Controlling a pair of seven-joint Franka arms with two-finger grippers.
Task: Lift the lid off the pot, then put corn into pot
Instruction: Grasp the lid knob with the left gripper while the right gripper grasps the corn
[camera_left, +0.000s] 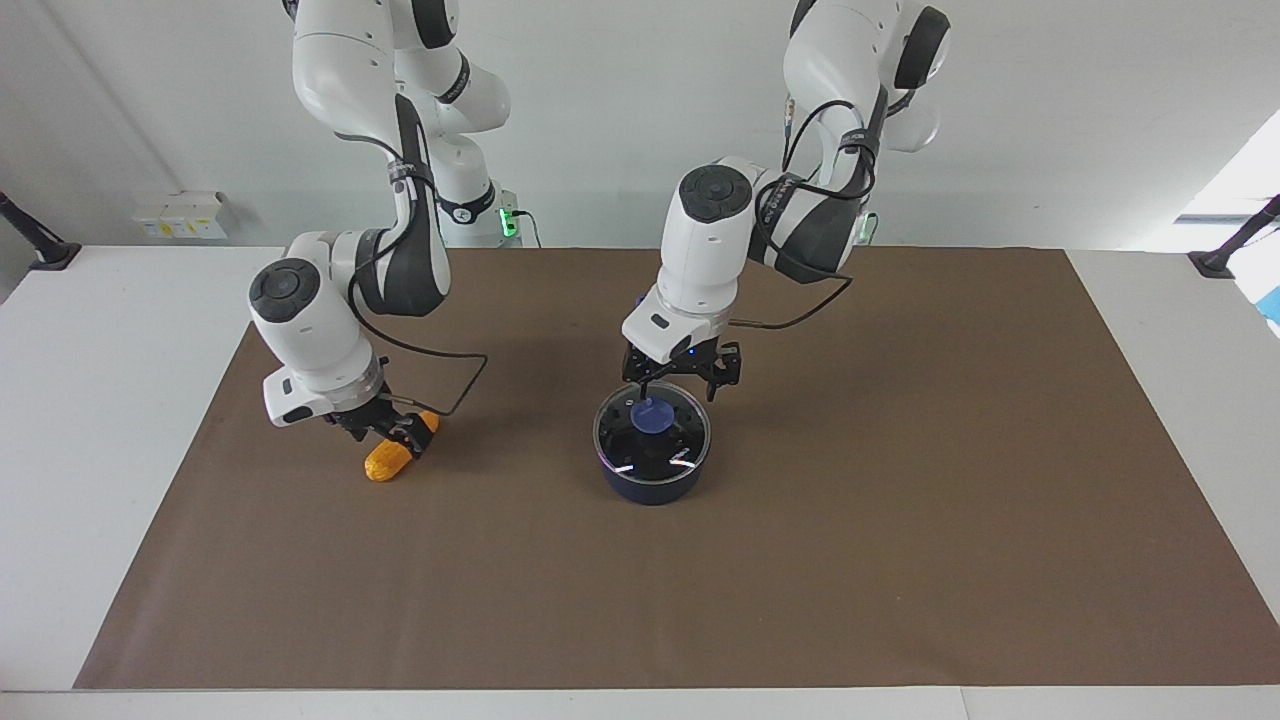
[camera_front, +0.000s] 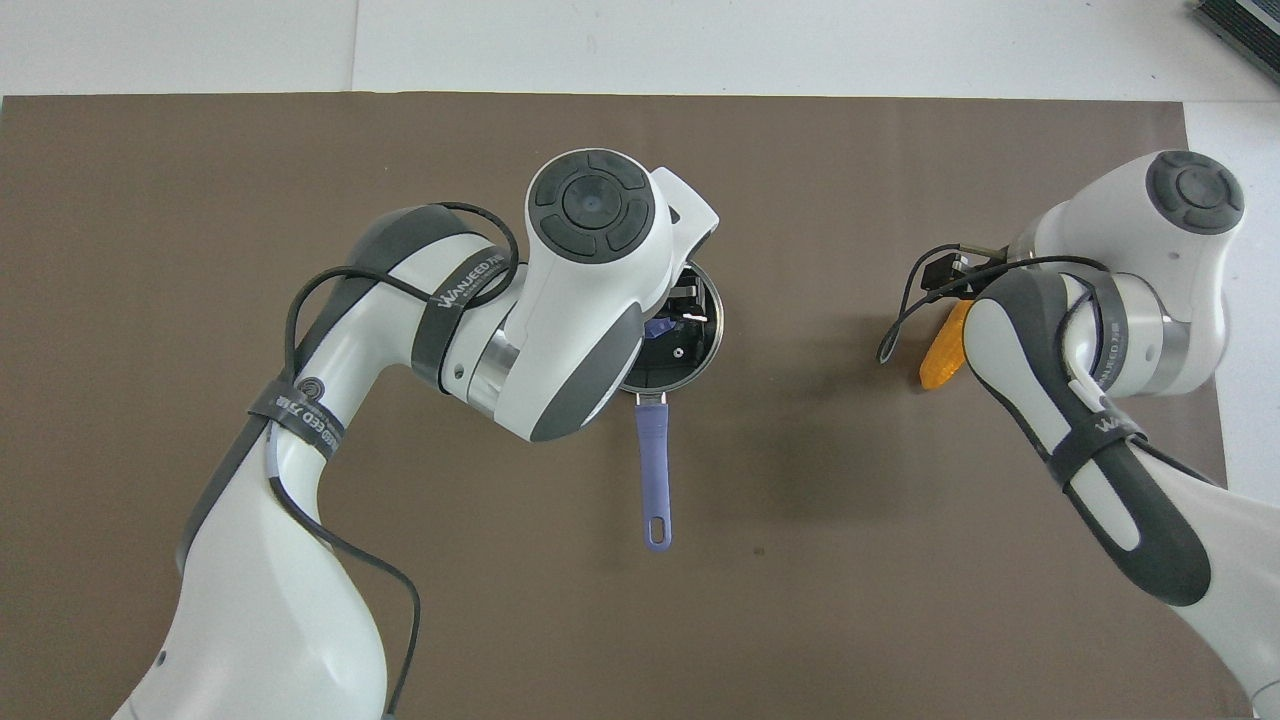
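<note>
**Q:** Where did the pot (camera_left: 650, 470) stand, and was it covered?

**A:** It stood on the brown mat (camera_left: 900, 520) near the table's middle. The lid (camera_left: 652, 436) lay flat on its rim, blue knob at the centre. In the overhead view the pot's handle pointed toward the robots; in the facing view the left arm hid it.

**Q:** What was the position of the left gripper (camera_left: 680, 385)?

**A:** It hung over the lid, roughly above its middle, pointing down. Its fingers stood spread apart, with nothing between them. Contact with the knob could not be confirmed from either view (the arm covered most of the lid from above).

**Q:** And the corn (camera_left: 388, 460)?

**A:** It lay on the mat toward the right arm's end of the table, well apart from the pot. Only its tapered end farther from the robots showed clear of the tool in the facing view; from above, a strip of yellow showed beside the arm's wrist.

**Q:** What was the state of the right gripper (camera_left: 395, 435)?

**A:** It was coming down above the corn, fingers wide, not yet either side of the cob. No closed grip was visible, and the corn rested on the mat.
</note>
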